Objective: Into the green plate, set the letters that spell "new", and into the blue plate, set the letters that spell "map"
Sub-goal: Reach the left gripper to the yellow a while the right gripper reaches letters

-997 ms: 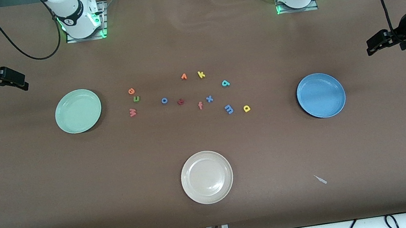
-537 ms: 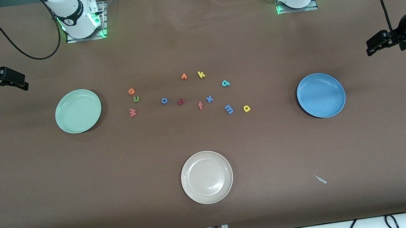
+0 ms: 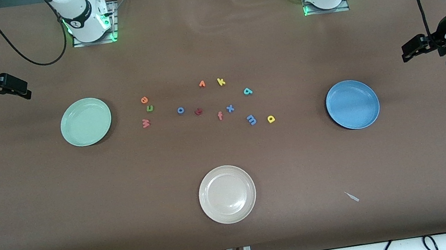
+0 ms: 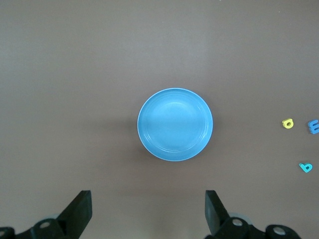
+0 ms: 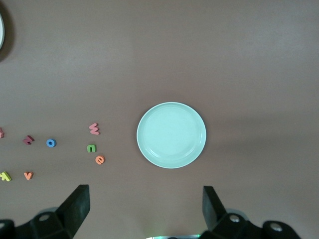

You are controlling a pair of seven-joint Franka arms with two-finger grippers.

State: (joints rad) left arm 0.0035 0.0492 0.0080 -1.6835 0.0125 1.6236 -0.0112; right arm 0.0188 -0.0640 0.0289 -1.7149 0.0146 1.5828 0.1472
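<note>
Blue plate (image 4: 175, 124) between open jaws

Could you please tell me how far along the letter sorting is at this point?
Nothing is done yet: the green plate and blue plate hold no letters. Nothing is in hand: the left gripper and right gripper hang open at the table's ends. Left: the n, e, w, m, a and p.
</note>
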